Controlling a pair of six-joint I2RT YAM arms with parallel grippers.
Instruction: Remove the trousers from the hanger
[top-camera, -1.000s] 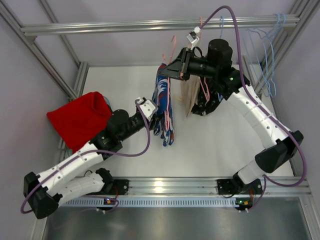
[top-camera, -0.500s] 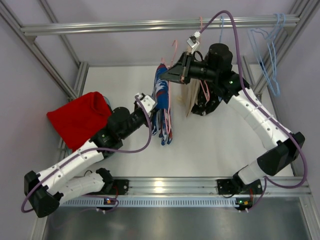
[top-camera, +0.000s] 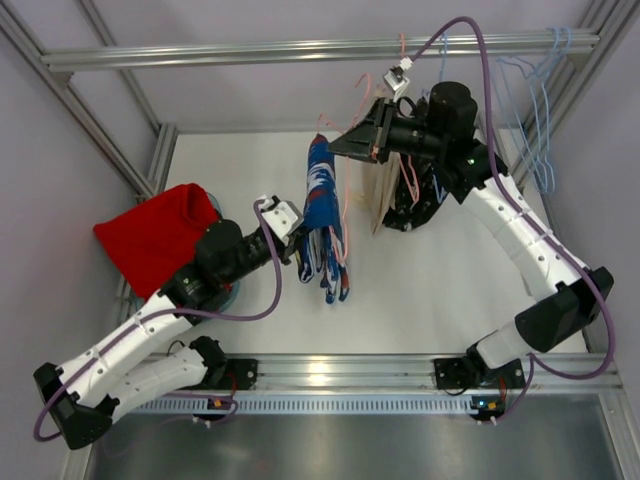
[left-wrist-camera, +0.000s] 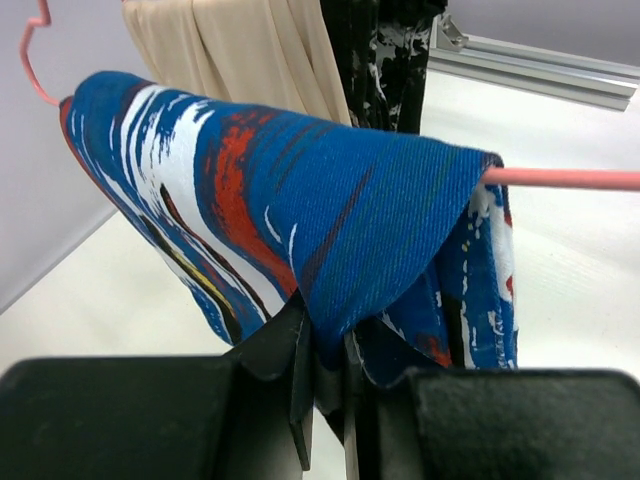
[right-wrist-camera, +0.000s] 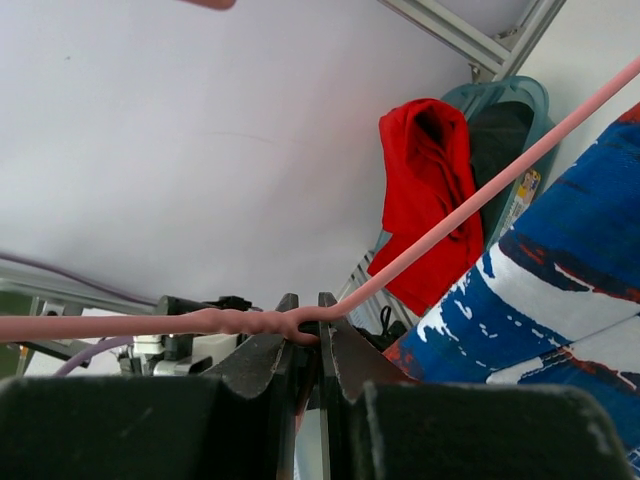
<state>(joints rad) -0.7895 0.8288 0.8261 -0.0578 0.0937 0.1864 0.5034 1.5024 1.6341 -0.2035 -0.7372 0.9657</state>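
Note:
The blue patterned trousers (top-camera: 324, 215) hang folded over the bar of a pink hanger (top-camera: 345, 150) in mid-air. My left gripper (top-camera: 292, 232) is shut on the blue cloth (left-wrist-camera: 300, 210), pinching its lower fold between the fingers (left-wrist-camera: 297, 375). The pink bar (left-wrist-camera: 560, 178) sticks out of the fold on the right. My right gripper (top-camera: 345, 143) is shut on the hanger's twisted neck (right-wrist-camera: 270, 322) and holds it up. The blue trousers also show in the right wrist view (right-wrist-camera: 560, 280). The beige trousers (top-camera: 381, 195) hang behind, also in the left wrist view (left-wrist-camera: 235, 50).
A red cloth (top-camera: 158, 238) lies over a teal basket (right-wrist-camera: 500, 120) at the left. A black patterned garment (left-wrist-camera: 385, 55) hangs beside the beige one. Empty blue hangers (top-camera: 535, 110) hang from the top rail (top-camera: 300, 50) at the right.
My left gripper has closed on the blue cloth. My right gripper has kept the hanger at about the same height.

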